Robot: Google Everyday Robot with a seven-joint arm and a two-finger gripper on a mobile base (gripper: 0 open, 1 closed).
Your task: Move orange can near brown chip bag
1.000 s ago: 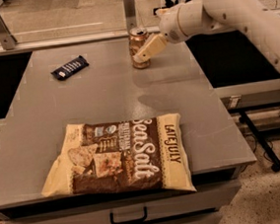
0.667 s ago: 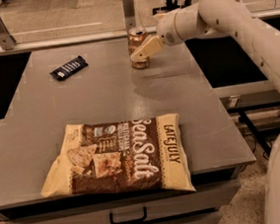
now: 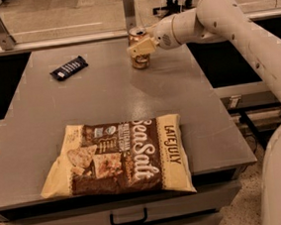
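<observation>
Gripper (image 3: 140,46) had slid further across the orange can (image 3: 140,60) at upper centre, clamped or not I couldn't tell, can unlifted, well apart from the brown chip bag (image 3: 120,156) lower down.

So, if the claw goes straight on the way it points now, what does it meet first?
The orange can. The claw, near the far edge of the table, points straight at the can and seems to touch it, though depth is unclear.
</observation>
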